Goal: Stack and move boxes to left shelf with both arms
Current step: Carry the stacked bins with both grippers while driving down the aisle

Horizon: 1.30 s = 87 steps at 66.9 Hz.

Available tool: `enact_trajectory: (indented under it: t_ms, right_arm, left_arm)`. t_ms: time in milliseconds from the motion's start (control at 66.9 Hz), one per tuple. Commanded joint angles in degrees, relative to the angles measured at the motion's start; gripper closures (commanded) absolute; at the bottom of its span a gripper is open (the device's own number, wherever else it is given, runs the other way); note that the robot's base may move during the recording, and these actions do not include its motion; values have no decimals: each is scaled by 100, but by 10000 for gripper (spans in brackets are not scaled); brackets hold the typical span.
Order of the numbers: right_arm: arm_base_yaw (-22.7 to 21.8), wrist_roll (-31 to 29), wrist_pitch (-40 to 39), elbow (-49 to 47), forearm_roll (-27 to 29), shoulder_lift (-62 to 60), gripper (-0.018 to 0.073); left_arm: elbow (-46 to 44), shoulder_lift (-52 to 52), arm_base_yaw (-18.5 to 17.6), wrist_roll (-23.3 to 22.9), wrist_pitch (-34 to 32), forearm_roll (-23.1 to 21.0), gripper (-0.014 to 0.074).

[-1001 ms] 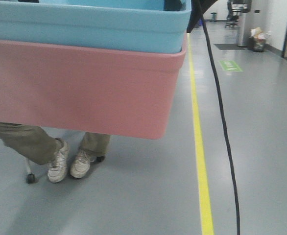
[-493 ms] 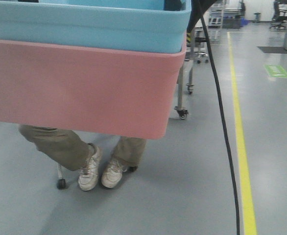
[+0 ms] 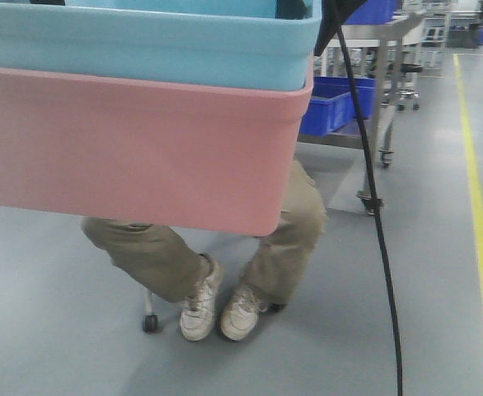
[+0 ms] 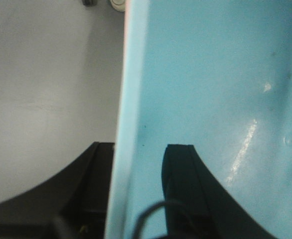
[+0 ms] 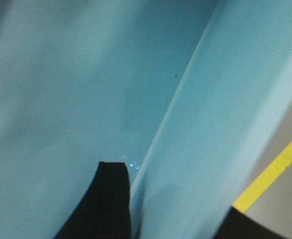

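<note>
Above the floor (image 3: 439, 247), two bins: one blue bin (image 3: 143, 45) nested inside one pink bin (image 3: 134, 148). The left end effector (image 4: 141, 149) and right end effector (image 5: 173, 189) each pinch a blue wall.

Blue bin (image 3: 143, 45): 1. Pink bin (image 3: 134, 148): 1. White shoes (image 3: 200, 309): 2. Dark blue crates (image 3: 332, 103): 3. Steel rack (image 3: 383, 33): 1. Black cable (image 3: 382, 239): 1. Yellow floor line (image 3: 480, 247): 1.
</note>
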Motion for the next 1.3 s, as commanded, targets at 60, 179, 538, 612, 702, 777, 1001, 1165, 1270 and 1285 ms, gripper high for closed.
enact_trajectory:
  t_ms: [60, 179, 538, 612, 702, 777, 1001, 1165, 1270, 1285]
  right_arm:
    - [34, -229, -1046, -259, 280, -312, 505]
    - [34, -229, -1046, -259, 280, -312, 505]
    - [29, -229, -1046, -259, 280, -312, 505]
    - [29, -229, -1046, -259, 280, -312, 505]
    - [22, -229, -1046, -259, 280, -312, 505]
    - [22, -229, -1046, -259, 280, -312, 505]
    - [22, -229, -1042, -259, 280, -312, 505]
    - [22, -229, -1047, -259, 280, -312, 505]
    - [15, -229, -1047, -259, 280, -312, 505]
    - [15, -229, -1047, -259, 280, -312, 505]
  left_arm:
    - [-241, -348, -239, 505, -501, -972, 599]
    - [-241, -348, -239, 505, -501, -972, 599]
    - [-241, -348, -229, 505, -501, -1065, 599]
    - [-241, -348, -228, 505, -501, -1065, 599]
    - [-241, -348, -228, 505, -501, -1091, 599]
    - [-241, -348, -228, 505, -501, -1104, 599]
    - [-241, -340, -228, 505, -501, -1183, 599]
    - [-241, -272, -228, 505, -501, -1238, 599]
    - [-241, -157, -228, 505, -501, -1238, 599]
    - [-241, -146, -228, 505, -501, -1238, 599]
